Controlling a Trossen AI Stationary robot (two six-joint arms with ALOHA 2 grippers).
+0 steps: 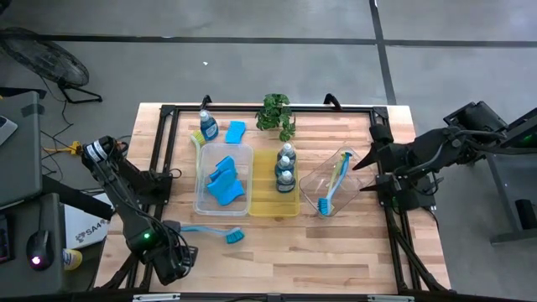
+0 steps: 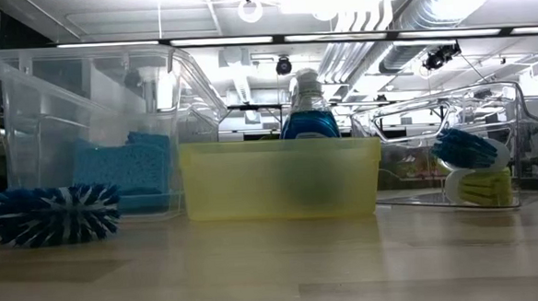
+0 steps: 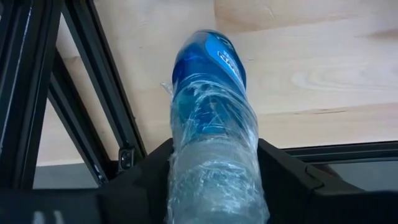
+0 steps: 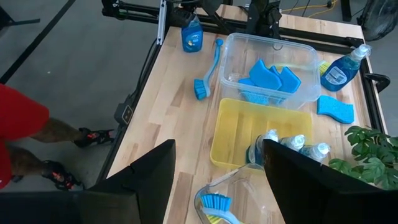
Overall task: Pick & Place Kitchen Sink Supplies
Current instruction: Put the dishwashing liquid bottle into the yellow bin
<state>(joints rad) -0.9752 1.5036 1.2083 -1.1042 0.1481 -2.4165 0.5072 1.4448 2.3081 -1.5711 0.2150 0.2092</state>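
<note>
My left gripper (image 1: pixel 172 264) hangs over the table's near left corner, pointing down, and hides a small bottle of blue dish soap (image 3: pixel 208 93) from the high view. The right wrist view shows that bottle (image 4: pixel 191 34) upright at the table's edge. A blue dish brush (image 1: pixel 214 232) lies flat on the wood beside it. Blue sponges (image 1: pixel 225 183) lie in a clear tray (image 1: pixel 199 180), and bottles (image 1: pixel 285 168) stand in a yellow tray (image 1: pixel 267 203). My right gripper (image 4: pixel 217 180) waits raised at the table's right edge, open, with nothing between its fingers. My left gripper has the bottle between its two fingers, which lie against opposite sides of its clear upper part (image 3: pixel 180 168). The fingers come from above, pointing steeply down along the bottle. Whether the bottle's base rests on the wood or is lifted, I cannot tell.
A tilted clear tray (image 1: pixel 315 180) at the right holds brushes (image 1: pixel 334 186). Another soap bottle (image 1: pixel 207 126), a loose sponge (image 1: pixel 236 130) and a potted plant (image 1: pixel 277 113) stand at the far edge. A black frame rail (image 3: pixel 106 124) runs beside the corner. A person's red sleeve (image 4: pixel 18 124) shows beyond the table.
</note>
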